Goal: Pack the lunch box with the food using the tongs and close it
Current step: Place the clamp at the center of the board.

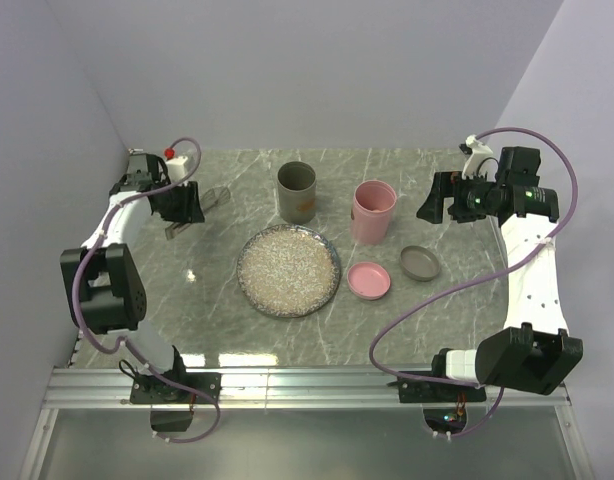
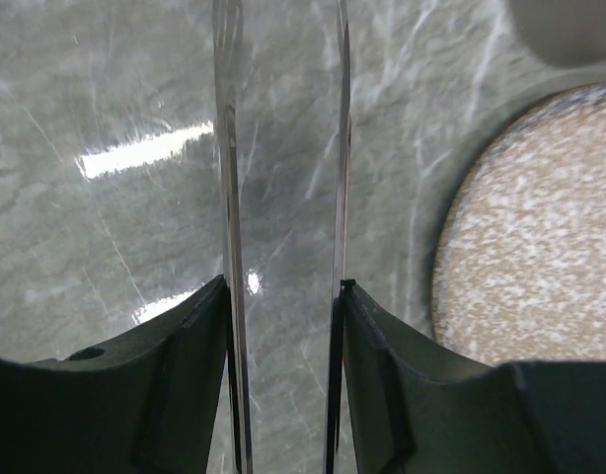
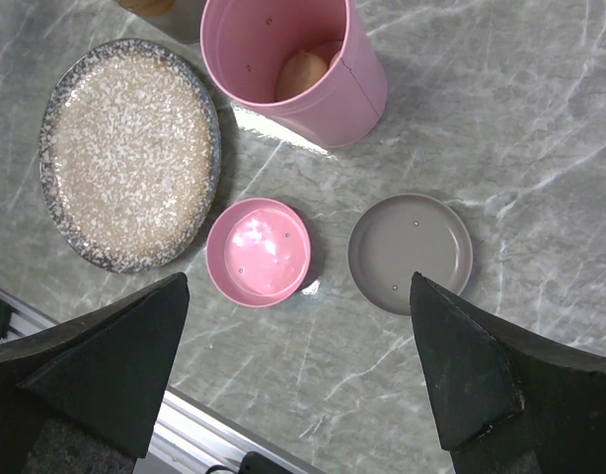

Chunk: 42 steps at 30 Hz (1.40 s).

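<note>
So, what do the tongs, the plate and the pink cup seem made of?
Tongs: probably polished metal, thin arms with bright glints. Plate: likely glazed ceramic, speckled, dark rim. Pink cup: perhaps matte plastic, smooth even colour.

Tabletop (image 1: 207, 310): grey marble look, smooth, glossy.
Tongs (image 2: 225, 148): thin, shiny metal.
Plate (image 3: 125, 148): speckled, grainy, matt.
My left gripper (image 2: 284, 286): matt black plastic.

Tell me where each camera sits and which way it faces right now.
Top external: above and behind the bases, looking down on the grey marble table; both arms show.
Left wrist: low over the table, looking along the thin grey metal tongs; left jaws gripping them show.
Right wrist: high, looking down on the tall pink cup, pink round lid and grey round lid; open right jaws show.
Shared: all see the speckled round plate.
</note>
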### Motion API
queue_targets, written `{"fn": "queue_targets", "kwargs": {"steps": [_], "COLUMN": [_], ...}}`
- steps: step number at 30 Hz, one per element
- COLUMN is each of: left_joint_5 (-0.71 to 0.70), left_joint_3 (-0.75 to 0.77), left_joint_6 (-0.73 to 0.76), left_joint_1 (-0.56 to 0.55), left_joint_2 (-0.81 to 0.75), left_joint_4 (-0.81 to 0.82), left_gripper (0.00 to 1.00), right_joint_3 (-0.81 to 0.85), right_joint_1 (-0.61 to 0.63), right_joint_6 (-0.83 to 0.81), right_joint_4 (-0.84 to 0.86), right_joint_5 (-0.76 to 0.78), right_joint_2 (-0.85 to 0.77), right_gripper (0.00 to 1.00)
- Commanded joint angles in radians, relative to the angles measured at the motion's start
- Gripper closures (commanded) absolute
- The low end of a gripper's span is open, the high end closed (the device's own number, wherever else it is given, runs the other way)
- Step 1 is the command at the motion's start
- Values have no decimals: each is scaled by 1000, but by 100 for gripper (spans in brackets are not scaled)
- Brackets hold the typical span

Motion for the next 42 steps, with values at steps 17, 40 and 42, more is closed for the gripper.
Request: {"fn": "queue_targets", "kwargs": {"steps": [17,40,42], "left_joint_5": [-49,-72,-72], "left_joint_3": [-180,-177,-172], "left_joint_6": [89,66,63], "left_joint_1": [-3,-64,-70], "left_joint_2": [76,87,82], "left_joint_4": [26,-37,-42], "left_gripper": [34,12,11], "right_joint_3": [-33,-36,-25], "right_joint_1": [1,1,1], "right_joint_6": [-37,-116,-128], "right_joint_4": [-1,-59,-71], "right_joint_5": [6,6,8], "right_joint_2": [-53,-80,-76], "right_gripper": [0,0,0]}}
